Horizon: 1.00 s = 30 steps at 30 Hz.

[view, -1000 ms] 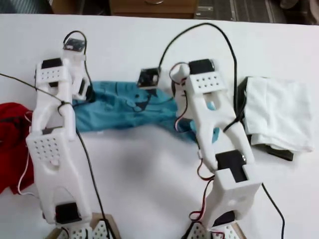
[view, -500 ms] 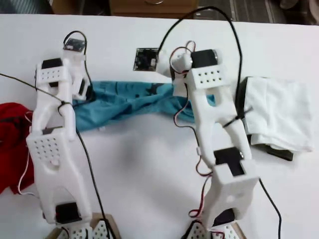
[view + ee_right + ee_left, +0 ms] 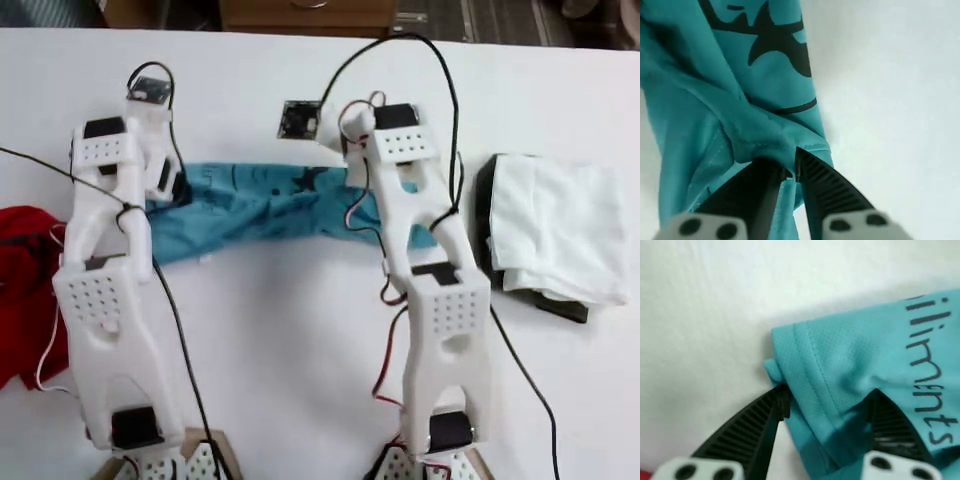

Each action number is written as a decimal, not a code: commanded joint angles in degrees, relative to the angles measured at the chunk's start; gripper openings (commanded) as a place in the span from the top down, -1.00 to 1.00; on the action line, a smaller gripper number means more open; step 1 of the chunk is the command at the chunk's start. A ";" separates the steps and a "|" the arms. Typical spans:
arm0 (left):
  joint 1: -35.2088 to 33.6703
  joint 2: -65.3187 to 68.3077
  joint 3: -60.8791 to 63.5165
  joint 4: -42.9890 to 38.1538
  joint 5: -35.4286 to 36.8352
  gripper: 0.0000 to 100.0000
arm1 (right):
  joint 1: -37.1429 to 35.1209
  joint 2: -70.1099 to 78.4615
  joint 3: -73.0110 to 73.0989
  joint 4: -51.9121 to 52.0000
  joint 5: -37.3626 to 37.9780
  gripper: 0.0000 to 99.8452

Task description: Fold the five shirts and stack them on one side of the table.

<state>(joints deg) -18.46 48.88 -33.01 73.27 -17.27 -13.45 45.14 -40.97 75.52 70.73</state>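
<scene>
Centre of the high view: teal shirt (image 3: 260, 205) lies bunched in a long band on the white counter (image 3: 300, 340), running from the left arm's wrist across to the right arm's wrist.

Left jaws: spread. In the left wrist view the two black fingers (image 3: 765, 420) straddle a hemmed corner of the teal shirt (image 3: 840, 370). Cloth sits between them and touches the tip of one finger. Dark lettering shows on the cloth at the right of that frame.

Right jaws: pressed nearly together, pinching a gathered fold of the teal shirt (image 3: 740, 100) near its hem, as the right wrist view shows. A black star print lies beyond the pinch, toward the top of the frame.

Left edge of the high view: red shirt (image 3: 25, 270), crumpled, partly under the left arm.

Right side of the high view: white shirt (image 3: 560, 225), folded, on top of a dark garment (image 3: 562, 306) whose edge pokes out below it.
</scene>
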 commanded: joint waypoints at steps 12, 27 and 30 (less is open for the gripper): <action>0.18 0.18 -1.27 -2.46 -0.53 0.47 | 3.38 7.60 -21.19 0.31 -3.60 0.95; 0.18 0.18 -1.27 -2.46 -0.53 0.47 | 1.45 5.58 -21.80 10.51 -8.09 0.74; 0.18 0.18 -1.27 -2.46 -0.53 0.47 | 1.63 5.23 -23.30 9.98 -9.49 0.74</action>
<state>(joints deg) -18.46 48.88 -33.01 73.27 -17.27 -11.52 55.34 -60.04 85.27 62.64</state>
